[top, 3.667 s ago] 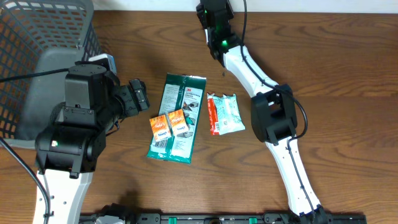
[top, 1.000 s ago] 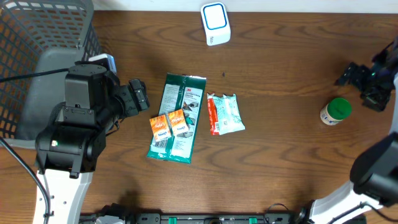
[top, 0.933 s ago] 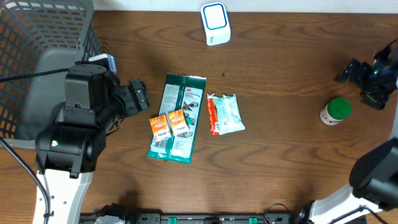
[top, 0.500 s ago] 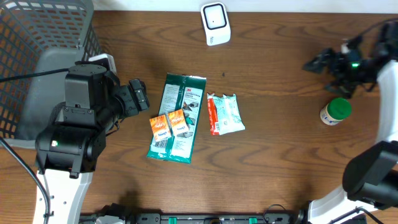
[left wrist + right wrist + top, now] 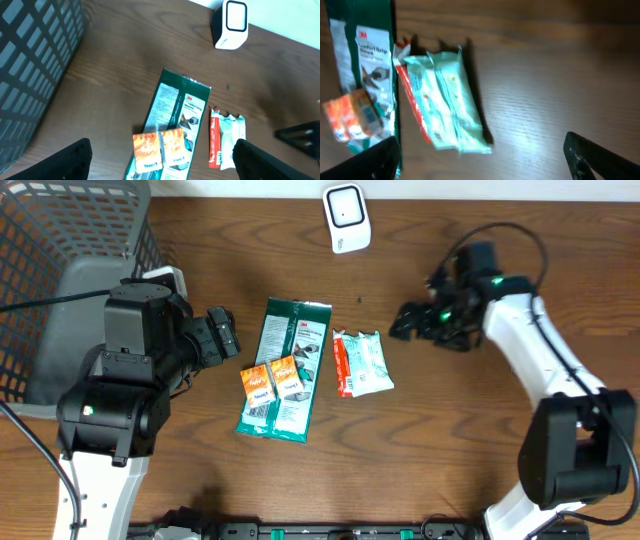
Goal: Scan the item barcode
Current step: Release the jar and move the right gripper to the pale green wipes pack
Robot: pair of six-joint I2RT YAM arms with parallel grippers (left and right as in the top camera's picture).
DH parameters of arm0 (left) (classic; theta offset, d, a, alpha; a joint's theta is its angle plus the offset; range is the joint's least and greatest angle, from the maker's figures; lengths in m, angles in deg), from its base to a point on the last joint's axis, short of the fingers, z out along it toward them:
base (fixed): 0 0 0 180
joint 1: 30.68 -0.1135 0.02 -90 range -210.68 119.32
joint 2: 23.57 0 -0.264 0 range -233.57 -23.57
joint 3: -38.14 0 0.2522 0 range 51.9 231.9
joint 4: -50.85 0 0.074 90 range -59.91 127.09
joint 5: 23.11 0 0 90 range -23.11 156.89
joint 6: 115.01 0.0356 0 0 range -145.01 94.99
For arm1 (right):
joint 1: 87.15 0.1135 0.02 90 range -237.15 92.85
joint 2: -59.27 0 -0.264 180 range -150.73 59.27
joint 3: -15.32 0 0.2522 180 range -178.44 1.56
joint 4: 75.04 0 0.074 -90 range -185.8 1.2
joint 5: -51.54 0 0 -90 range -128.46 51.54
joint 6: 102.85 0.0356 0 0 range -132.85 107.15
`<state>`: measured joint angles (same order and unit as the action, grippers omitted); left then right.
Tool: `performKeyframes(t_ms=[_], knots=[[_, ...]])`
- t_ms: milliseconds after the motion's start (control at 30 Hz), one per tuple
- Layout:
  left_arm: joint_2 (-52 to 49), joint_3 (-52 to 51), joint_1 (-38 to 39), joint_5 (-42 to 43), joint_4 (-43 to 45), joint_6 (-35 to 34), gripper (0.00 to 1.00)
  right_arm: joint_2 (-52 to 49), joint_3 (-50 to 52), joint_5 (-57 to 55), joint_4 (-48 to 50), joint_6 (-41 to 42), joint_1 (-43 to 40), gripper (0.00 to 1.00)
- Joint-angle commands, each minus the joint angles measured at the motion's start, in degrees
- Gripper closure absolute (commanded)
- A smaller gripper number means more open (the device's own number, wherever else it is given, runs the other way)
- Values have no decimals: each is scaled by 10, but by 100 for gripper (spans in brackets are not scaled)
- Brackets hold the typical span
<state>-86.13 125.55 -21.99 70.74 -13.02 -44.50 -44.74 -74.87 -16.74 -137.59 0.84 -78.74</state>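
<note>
Packets lie grouped near the middle of the brown wooden worktop (image 5: 470, 450): a long dark-green packet (image 5: 290, 345) with a white printed panel, two small orange sachets (image 5: 272, 380) resting side by side on its lower half, and just to its right a mint-and-white pouch (image 5: 366, 363) with a red strip along its left edge, close beside the green packet without overlapping it. A small white scanner (image 5: 346, 218) with a dark-rimmed window stands alone at the far edge of the worktop, well apart from the packets. The right arm (image 5: 530, 350) reaches in from the right side, and the right jaws hang over bare wood just to the right of the pouch, spread wide and holding nothing. In the right wrist view both dark fingers (image 5: 600, 157) sit at the bottom corners of the frame, with the pouch (image 5: 445, 100) lying between and beyond them, the green packet (image 5: 365, 60) and the blurred orange sachets (image 5: 352, 117) off to its left. The left arm (image 5: 130, 380) sits at the left side, next to a grey mesh basket (image 5: 60, 240), and the left jaws point towards the green packet, likewise open wide and empty. The left wrist view shows its fingers (image 5: 55, 162) at the bottom corners, the green packet (image 5: 175, 115), sachets (image 5: 157, 147) and pouch (image 5: 227, 140) between them, the scanner (image 5: 230, 24) farther off, and the basket wall (image 5: 30, 60) on the left.
</note>
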Motion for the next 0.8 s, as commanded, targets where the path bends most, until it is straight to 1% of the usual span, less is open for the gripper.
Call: performKeyframes(t_ms=[0,200,333,467,567,600,767], knots=[[1,7,-2,-9,0,1,10,2,39,-9,46,9,34,1],[1,7,-2,-9,0,1,10,2,73,-9,102,11,73,1],[1,7,-2,-9,0,1,10,1,115,-9,187,11,116,1],[1,7,-2,-9,0,1,10,1,144,-10,246,11,139,1],[1,7,-2,-9,0,1,10,1,166,-35,280,11,155,1],[1,7,-2,-9,0,1,10,1,177,-60,295,14,165,1],[1,7,-2,-9,0,1,10,1,192,-125,300,49,180,1]])
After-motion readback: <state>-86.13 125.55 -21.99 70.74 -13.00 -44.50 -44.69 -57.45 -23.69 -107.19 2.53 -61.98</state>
